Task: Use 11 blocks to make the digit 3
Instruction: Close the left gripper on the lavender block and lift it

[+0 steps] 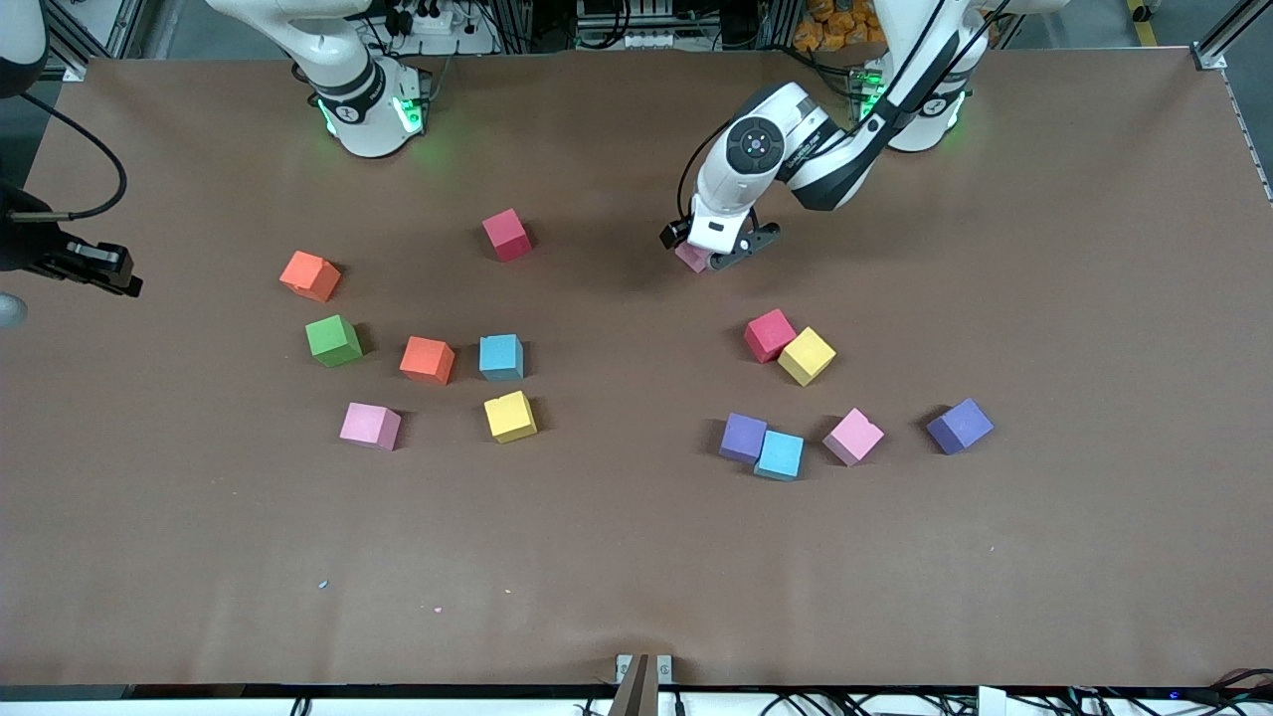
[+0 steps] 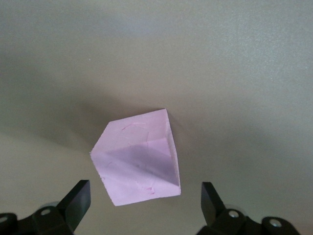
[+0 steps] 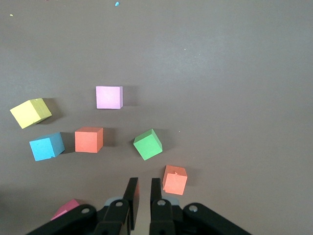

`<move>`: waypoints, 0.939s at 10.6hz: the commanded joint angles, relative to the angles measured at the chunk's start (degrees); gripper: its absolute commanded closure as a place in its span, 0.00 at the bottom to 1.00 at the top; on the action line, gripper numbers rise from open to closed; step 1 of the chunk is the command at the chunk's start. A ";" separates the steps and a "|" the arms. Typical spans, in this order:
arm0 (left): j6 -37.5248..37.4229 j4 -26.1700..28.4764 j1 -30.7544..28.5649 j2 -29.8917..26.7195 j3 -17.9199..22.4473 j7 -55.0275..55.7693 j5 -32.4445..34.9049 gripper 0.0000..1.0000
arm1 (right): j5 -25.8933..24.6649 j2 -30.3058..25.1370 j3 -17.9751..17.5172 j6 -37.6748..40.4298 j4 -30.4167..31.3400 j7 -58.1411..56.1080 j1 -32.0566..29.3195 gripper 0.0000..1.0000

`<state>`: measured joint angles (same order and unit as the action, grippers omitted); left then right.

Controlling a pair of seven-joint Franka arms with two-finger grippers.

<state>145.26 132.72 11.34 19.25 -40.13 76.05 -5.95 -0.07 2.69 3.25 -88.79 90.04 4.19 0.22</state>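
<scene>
Cubes lie scattered over the brown counter (image 1: 636, 577) in two loose groups, none lined up into a figure. Upper centre of the frame, the left gripper (image 1: 718, 257) hangs low with jaws spread around a pink cube (image 2: 138, 157), turned corner-on between the fingers, untouched. The right gripper (image 3: 142, 196), jaws slightly apart, waits at the frame's left edge.

The pink cube (image 2: 139, 159) looks like matt foam, faintly scuffed. The worktop (image 1: 636, 557) has a matt brown covering. Arm housings (image 1: 756, 149) are glossy white plastic.
</scene>
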 commanded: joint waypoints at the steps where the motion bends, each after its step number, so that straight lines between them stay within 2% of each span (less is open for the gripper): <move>1: 0.64 0.17 -0.09 -0.26 -0.21 0.68 -0.20 0.00 | -0.37 0.13 -0.35 -0.16 0.31 0.64 -0.39 0.83; 5: 0.64 0.17 0.00 1.49 -0.12 0.68 1.46 0.00 | -0.10 0.21 -0.35 0.19 0.31 0.64 -0.39 0.81; 6: 0.64 0.25 0.00 2.02 -0.03 0.68 1.91 0.00 | -0.10 0.30 -0.35 0.28 0.31 0.64 -0.39 0.68; 7: 0.64 0.26 0.00 2.11 -0.03 0.68 2.17 0.00 | -0.19 0.39 -0.35 0.46 0.31 0.64 -0.31 0.28; 8: 0.64 0.26 0.09 2.55 0.14 0.68 2.52 0.00 | -0.10 0.39 -0.35 0.55 0.31 0.64 -0.31 0.00; 10: 1.07 0.17 0.09 3.95 0.67 0.68 4.19 0.00 | -0.19 0.48 -0.35 0.55 0.23 0.73 -0.04 0.00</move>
<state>145.28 132.86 11.36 22.11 -39.87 76.05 -3.85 -0.07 3.42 3.22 -88.51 90.04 4.19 0.22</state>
